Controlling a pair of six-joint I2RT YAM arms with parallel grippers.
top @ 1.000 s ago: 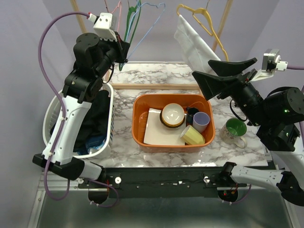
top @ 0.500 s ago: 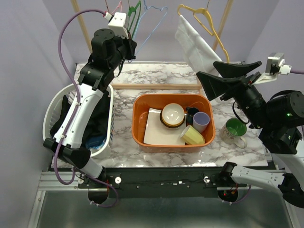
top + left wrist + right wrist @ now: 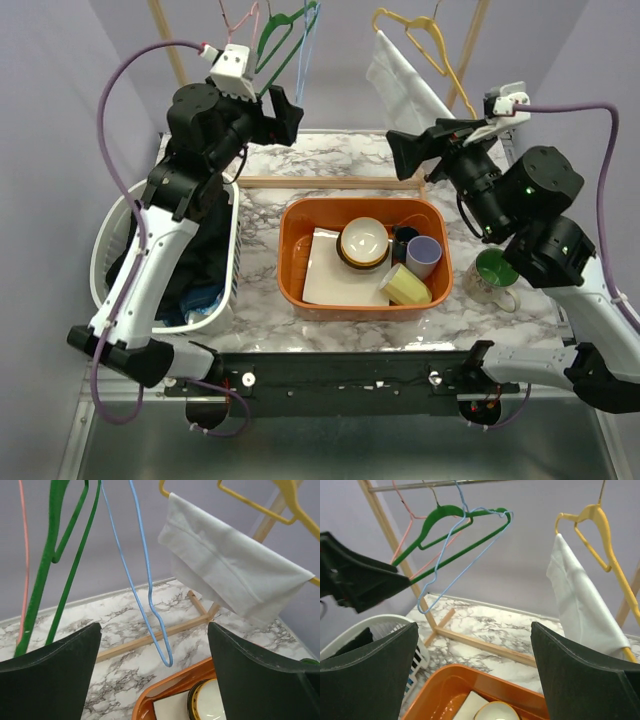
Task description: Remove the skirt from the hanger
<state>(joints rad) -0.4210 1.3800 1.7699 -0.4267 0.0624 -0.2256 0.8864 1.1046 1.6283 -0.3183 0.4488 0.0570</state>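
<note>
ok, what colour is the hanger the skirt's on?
Yellow hanger, with the white skirt draped over it; clearest in the right wrist view.

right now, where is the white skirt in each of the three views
Top external: the white skirt hangs at the top, right of centre.
Left wrist: the white skirt fills the upper right, sloping down to the right.
Right wrist: the white skirt hangs along the right side.
Shared landmark: the yellow hanger that carries it.

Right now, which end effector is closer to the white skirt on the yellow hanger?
Right. The right end effector is open, close by the skirt's lower end. The left end effector is open farther left, by the green hanger.
</note>
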